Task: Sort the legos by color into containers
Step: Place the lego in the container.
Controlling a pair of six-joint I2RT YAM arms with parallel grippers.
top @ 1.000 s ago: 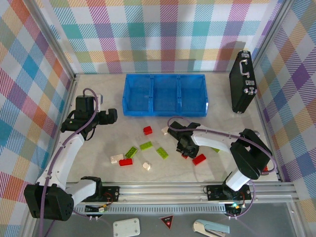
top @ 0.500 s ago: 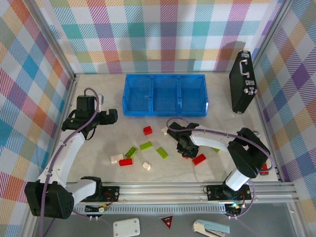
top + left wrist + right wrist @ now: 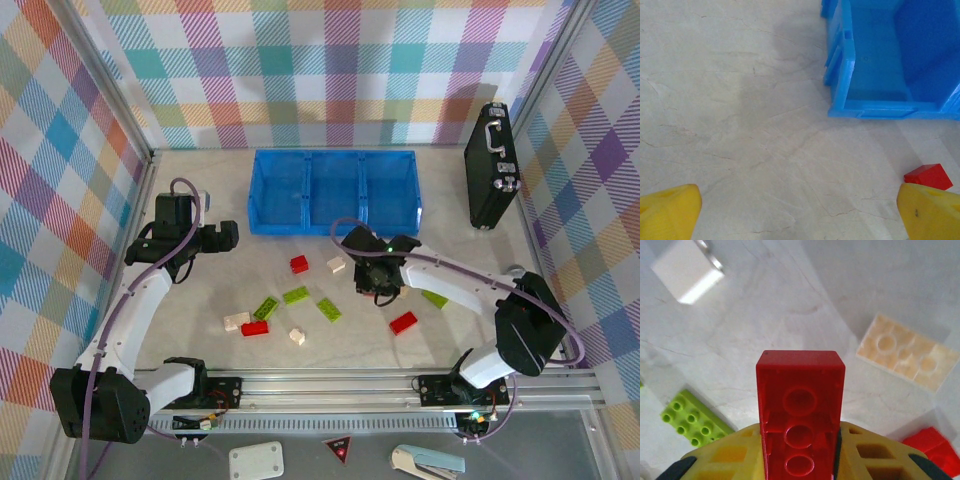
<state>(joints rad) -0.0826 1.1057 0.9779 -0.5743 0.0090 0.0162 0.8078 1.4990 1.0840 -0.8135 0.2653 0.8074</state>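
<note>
i am at the carry step for red: my right tool [image 3: 378, 278] is pinched shut on a red brick [image 3: 800, 405], gripped by one end so the rest juts out past the yellow fingers [image 3: 855, 432]. it looks held off the desk [image 3: 200, 290], just on the near side of the blue tray [image 3: 333, 228], about level with its middle and right parts. my left tool [image 3: 226, 235] stands wide with nothing in it, over bare desk near the tray's near-left corner. the next move, as i judge it, is to take the brick away from me, up and over the tray's near wall, settle on one of the three compartments [image 3: 335, 195] as the red one, and open the tool low inside it so the brick does not bounce out. from above i see no brick in any compartment, so sorting looks barely begun and any of them will do for red. counting what i can see: one tray with three compartments and one black case [image 3: 492, 165] standing at the far right. there are four red bricks in all, the held one plus three loose red bricks [image 3: 254, 328] spread from the near left to the near right. four lime green bricks [image 3: 296, 295] lie out, three grouped left of my right tool and one to its right. there are four cream bricks [image 3: 336, 265], one near the tray, one by my right tool and two nearer me on the left. that makes twelve.
</note>
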